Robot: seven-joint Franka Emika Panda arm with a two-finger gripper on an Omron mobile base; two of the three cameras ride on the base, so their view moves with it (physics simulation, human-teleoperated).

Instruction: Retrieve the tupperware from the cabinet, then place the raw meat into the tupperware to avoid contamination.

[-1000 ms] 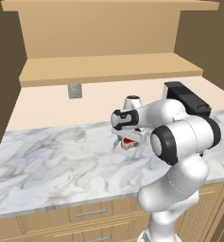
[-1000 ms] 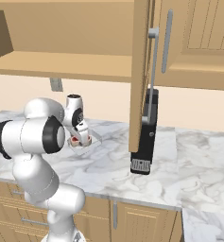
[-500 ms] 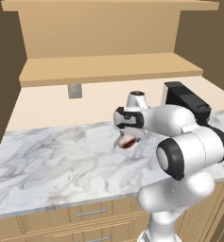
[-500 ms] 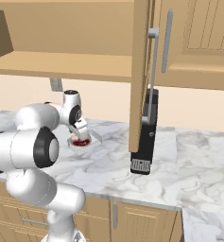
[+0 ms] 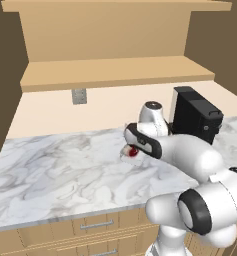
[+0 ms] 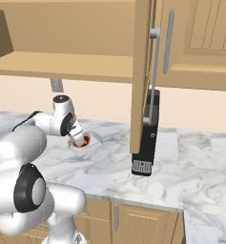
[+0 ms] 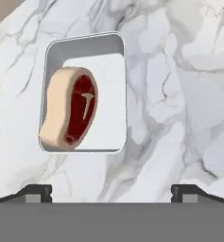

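Now the raw meat (image 7: pixel 68 108) overlaps the tupperware (image 7: pixel 111 99) rim; gripper (image 7: pixel 111 191) wide, empty.

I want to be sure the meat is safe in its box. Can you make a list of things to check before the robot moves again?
1. Raw meat inside the tupperware: ok, it lies in the container, toward one side.
2. Tupperware resting flat on the marble counter: ok.
3. End effector open and holding nothing: ok, the fingertips stand wide apart, clear of the meat.
4. Meat fully within the rim: cannot tell, its fat edge reaches the container's wall in the hand view.
5. Coffee machine apart from the container: ok.
6. Cabinet door shut: not ok, it stands open above the counter.
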